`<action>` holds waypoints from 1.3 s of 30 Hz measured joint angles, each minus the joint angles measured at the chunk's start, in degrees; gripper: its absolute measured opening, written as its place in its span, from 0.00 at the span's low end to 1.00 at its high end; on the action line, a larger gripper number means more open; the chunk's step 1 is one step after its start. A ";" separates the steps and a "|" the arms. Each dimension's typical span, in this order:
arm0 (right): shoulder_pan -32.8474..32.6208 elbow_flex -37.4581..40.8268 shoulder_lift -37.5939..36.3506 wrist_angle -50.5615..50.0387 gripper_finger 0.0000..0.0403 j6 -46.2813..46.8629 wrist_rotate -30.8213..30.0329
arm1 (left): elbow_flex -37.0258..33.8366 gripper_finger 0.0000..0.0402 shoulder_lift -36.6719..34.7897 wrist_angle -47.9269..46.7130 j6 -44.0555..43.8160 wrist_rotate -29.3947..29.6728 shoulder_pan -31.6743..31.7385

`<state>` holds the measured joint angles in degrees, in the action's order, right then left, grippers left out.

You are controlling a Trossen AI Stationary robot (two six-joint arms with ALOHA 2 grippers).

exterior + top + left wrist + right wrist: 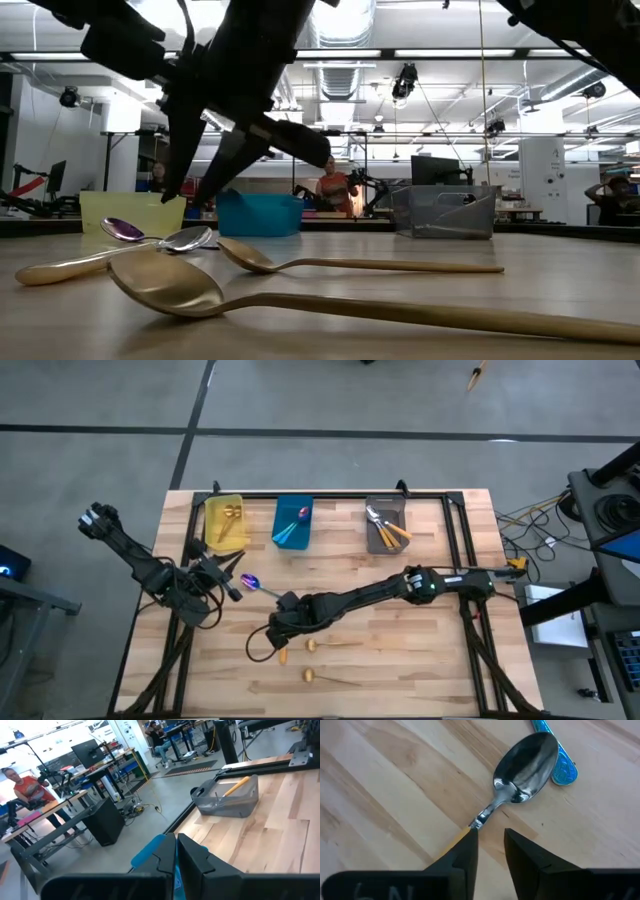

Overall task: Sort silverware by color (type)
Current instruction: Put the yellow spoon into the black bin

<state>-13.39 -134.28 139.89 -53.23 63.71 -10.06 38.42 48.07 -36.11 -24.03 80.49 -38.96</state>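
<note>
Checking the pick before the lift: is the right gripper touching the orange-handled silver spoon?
Not touching. The right wrist view shows both fingers of the right gripper above the orange-handled spoon, clear of it.

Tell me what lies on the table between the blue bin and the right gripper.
In the high view, one purple spoon with a teal handle lies between the blue bin and the right gripper; otherwise bare wood.

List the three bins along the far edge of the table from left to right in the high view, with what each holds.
Yellow bin with gold spoons → blue bin with teal-handled spoons → grey bin with orange-handled spoons.
</note>
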 joint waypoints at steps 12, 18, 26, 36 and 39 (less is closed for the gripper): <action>0.56 0.02 1.82 1.87 0.52 -1.72 0.06 | 0.17 0.00 0.16 0.02 2.56 0.02 0.02; 1.01 0.06 1.82 2.13 0.57 -1.75 -0.03 | 0.17 0.00 0.18 0.02 3.04 0.11 0.02; 0.90 2.90 1.82 4.07 0.57 -0.68 -0.02 | 0.21 0.00 0.18 0.02 3.41 0.15 0.02; 1.01 7.93 1.43 9.49 0.57 -1.48 -0.23 | 0.21 0.00 0.18 0.04 3.58 0.20 0.07; 0.97 7.98 1.43 9.66 0.57 -3.13 -0.85 | 0.21 0.00 0.18 0.04 3.61 0.20 0.07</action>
<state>-12.41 -126.30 141.32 -43.57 60.58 -10.90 38.63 48.25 -36.07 -20.43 80.68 -38.89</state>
